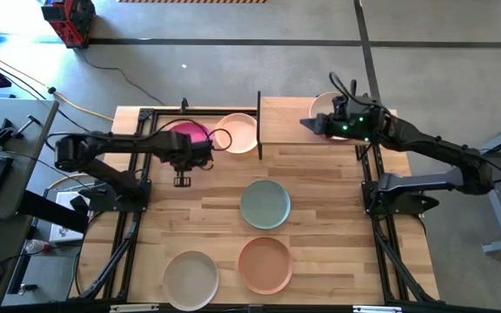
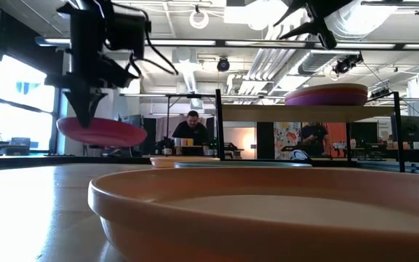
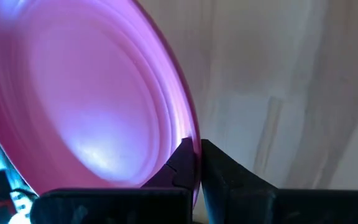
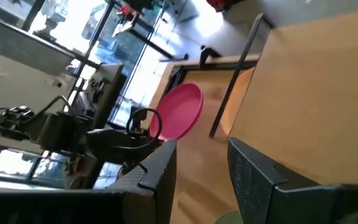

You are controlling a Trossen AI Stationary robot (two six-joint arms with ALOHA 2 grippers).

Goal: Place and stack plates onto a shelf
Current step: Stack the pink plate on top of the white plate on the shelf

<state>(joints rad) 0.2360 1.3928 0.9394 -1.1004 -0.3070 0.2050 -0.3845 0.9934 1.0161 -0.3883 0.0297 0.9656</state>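
Observation:
A magenta plate (image 2: 102, 132) hangs in the air at the table's far left, held by my left gripper (image 2: 86, 116); it also shows as the magenta plate (image 1: 190, 133) from above. A cream plate (image 1: 238, 132) lies on the table beside the shelf (image 1: 290, 122). On the shelf's right part sits a stack with a purple plate (image 2: 326, 98) under a beige one (image 2: 327, 89). My right gripper (image 1: 306, 123) is open and hovers high above the shelf board (image 4: 309, 93), beside that stack. Teal (image 1: 265, 204), salmon (image 1: 265, 263) and off-white (image 1: 191, 278) plates rest on the table. My left gripper pinches the magenta plate's rim (image 3: 190, 140) between its two fingers, one on the inside of the rim and one outside. The fingers (image 2: 84, 102) come from above, pointing down. The plate is lifted clear of the table, nearly level and slightly tilted, reaching out sideways from the fingers.
The shelf's black posts (image 1: 259, 126) stand between the cream plate and the board. The shelf's left half (image 1: 285, 117) is bare wood. The salmon plate (image 2: 268, 211) fills the low view's foreground. People stand in the room beyond the table (image 2: 192, 127).

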